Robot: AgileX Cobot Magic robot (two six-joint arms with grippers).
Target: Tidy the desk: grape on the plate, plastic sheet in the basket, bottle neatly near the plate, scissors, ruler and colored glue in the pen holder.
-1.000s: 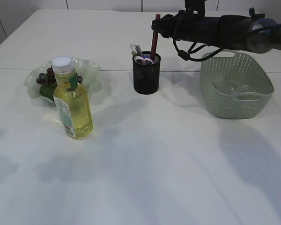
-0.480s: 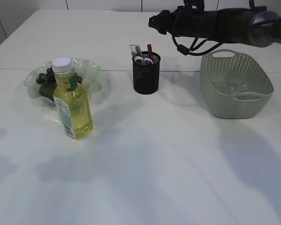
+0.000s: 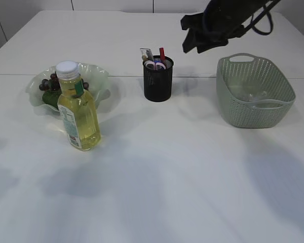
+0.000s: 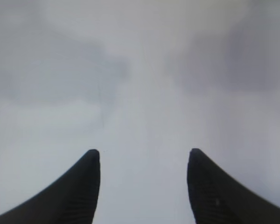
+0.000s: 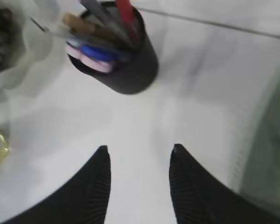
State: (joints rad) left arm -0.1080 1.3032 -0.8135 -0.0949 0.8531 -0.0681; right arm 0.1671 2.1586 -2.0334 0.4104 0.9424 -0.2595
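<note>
The black mesh pen holder holds the pink-handled scissors, the ruler and the red glue stick; it also shows in the right wrist view. The yellow bottle stands upright in front of the pale green plate, where dark grapes lie. A clear plastic sheet lies in the green basket. My right gripper is open and empty, above and right of the pen holder; the right wrist view shows its jaws. My left gripper is open over bare table.
The white table stretches wide in front. In the right wrist view the basket's edge is at the right and the plate's rim at the left.
The red glue stick dropped from my right gripper into the pen holder. The right arm then rose and pulled back to the right.
</note>
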